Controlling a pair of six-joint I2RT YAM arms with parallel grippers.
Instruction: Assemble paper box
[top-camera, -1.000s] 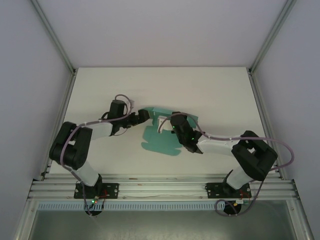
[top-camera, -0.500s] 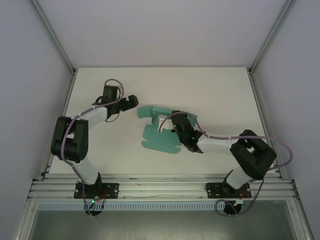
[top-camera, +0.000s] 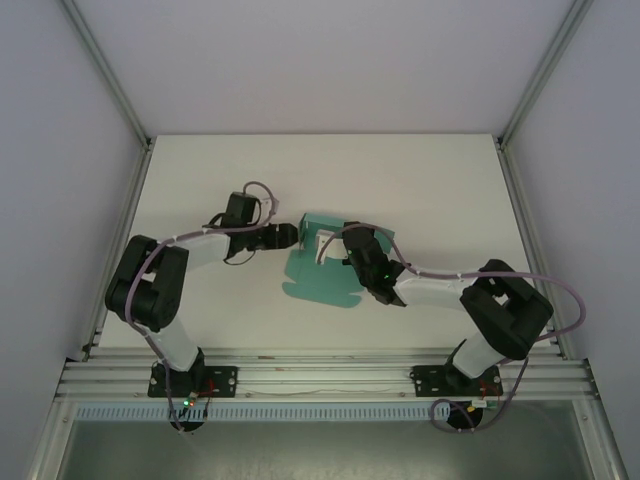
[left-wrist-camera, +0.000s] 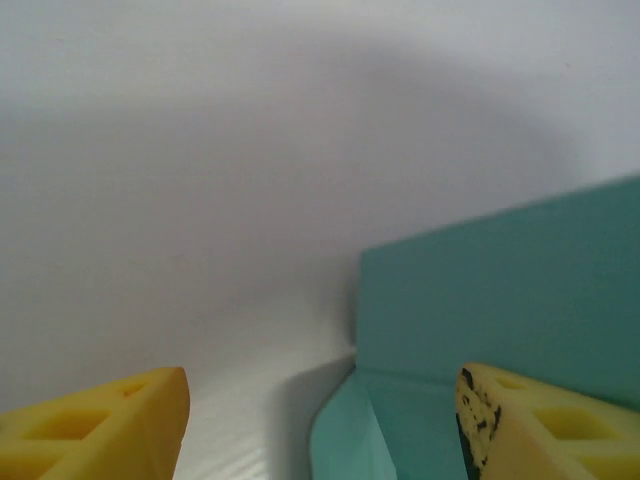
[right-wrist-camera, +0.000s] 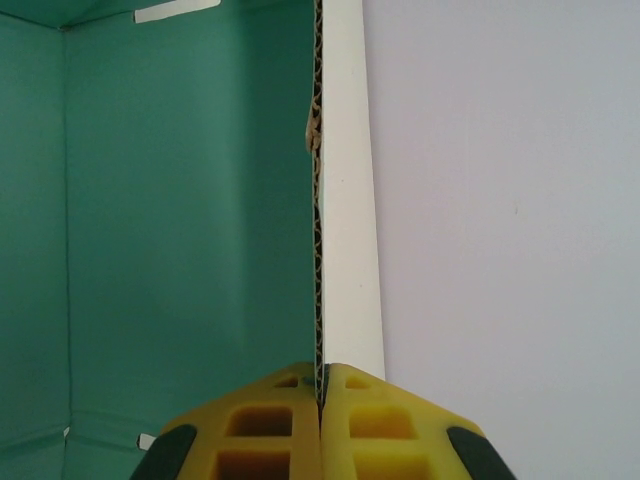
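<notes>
The teal paper box (top-camera: 322, 280), part-folded, lies mid-table between both arms. The right gripper (right-wrist-camera: 322, 385) pinches the edge of 1 raised wall (right-wrist-camera: 345, 200); the left gripper (left-wrist-camera: 322, 405) stands spread at a nearby flap (left-wrist-camera: 500, 280). A skewed push could crease the card or pull it free.

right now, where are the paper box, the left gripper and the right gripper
paper box (top-camera: 316, 282): top view, on its flat teal panel.
left gripper (top-camera: 289, 236): top view, between its fingertips, at the box's left edge.
right gripper (right-wrist-camera: 322, 388): right wrist view, where the yellow tips pinch an upright wall.
</notes>
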